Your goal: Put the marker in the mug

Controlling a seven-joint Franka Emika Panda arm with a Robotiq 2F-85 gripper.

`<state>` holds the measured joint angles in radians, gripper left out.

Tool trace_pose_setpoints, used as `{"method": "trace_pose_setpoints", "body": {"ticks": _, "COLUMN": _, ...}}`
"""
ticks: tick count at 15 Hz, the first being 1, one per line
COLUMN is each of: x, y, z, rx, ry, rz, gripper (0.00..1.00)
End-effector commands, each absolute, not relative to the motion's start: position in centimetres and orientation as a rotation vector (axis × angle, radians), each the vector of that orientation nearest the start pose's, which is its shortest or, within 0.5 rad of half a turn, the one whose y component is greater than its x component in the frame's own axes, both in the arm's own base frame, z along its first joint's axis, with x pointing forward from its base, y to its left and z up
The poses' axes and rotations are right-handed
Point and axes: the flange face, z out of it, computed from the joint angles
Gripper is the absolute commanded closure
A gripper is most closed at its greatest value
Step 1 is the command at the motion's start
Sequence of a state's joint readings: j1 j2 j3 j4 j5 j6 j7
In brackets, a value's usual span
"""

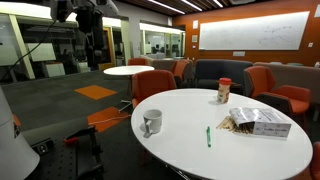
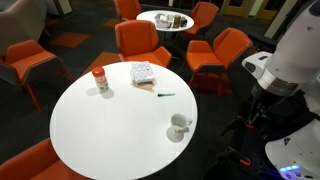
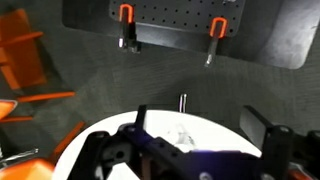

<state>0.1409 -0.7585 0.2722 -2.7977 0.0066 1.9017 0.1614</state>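
Note:
The green marker (image 1: 208, 136) lies flat on the round white table (image 1: 190, 155), between its middle and its front edge. It also shows in an exterior view (image 2: 165, 95). The white mug (image 1: 152, 122) stands upright on the table, handle to the side, well apart from the marker; it also shows in an exterior view (image 2: 180, 127). My gripper (image 1: 90, 18) hangs high above the edge of the table. In the wrist view the gripper (image 3: 200, 125) is open and empty, with the white table's edge (image 3: 110, 132) below it. Marker and mug do not show clearly there.
A brownish jar with a red lid (image 1: 224, 90) and a printed packet (image 1: 258, 122) also sit on the table; both show in an exterior view, jar (image 2: 100, 81) and packet (image 2: 143, 73). Orange chairs (image 2: 145, 42) ring the table. The robot's white base (image 2: 287, 158) stands beside it.

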Motion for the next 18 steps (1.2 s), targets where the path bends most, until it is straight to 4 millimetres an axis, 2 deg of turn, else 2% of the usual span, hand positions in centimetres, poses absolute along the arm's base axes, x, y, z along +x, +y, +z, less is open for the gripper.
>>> {"method": "trace_pose_setpoints", "body": {"ticks": 1, "x": 28.9, "y": 9.1, "z": 39.6, "rx": -3.289, "ry": -0.245, "rz": 0.214, "gripper": 0.0}}
{"method": "trace_pose_setpoints", "body": {"ticks": 3, "x": 30.5, "y": 6.5, "z": 40.1, "rx": -3.26, "ry": -0.241, "rz": 0.166, "gripper": 0.0}}
{"method": "trace_pose_setpoints", "body": {"ticks": 6, "x": 33.7, "y": 1.2, "z": 40.5, "rx": -3.247, "ry": -0.345, "rz": 0.084, "gripper": 0.0}}
{"method": "trace_pose_setpoints", "body": {"ticks": 9, "x": 37.5, "y": -2.9, "z": 39.9, "rx": -3.248, "ry": -0.552, "rz": 0.046, "gripper": 0.0}}
{"method": "trace_pose_setpoints", "body": {"ticks": 13, "x": 43.1, "y": -5.6, "z": 38.3, "rx": -3.185, "ry": -0.884, "rz": 0.044, "gripper": 0.0}}
{"method": "trace_pose_setpoints", "body": {"ticks": 16, "x": 47.1, "y": -7.5, "z": 36.2, "rx": -3.149, "ry": -1.004, "rz": 0.092, "gripper": 0.0}}
{"method": "trace_pose_setpoints", "body": {"ticks": 18, "x": 49.8, "y": -8.7, "z": 34.0, "rx": -3.13, "ry": -1.035, "rz": 0.12, "gripper": 0.0}}
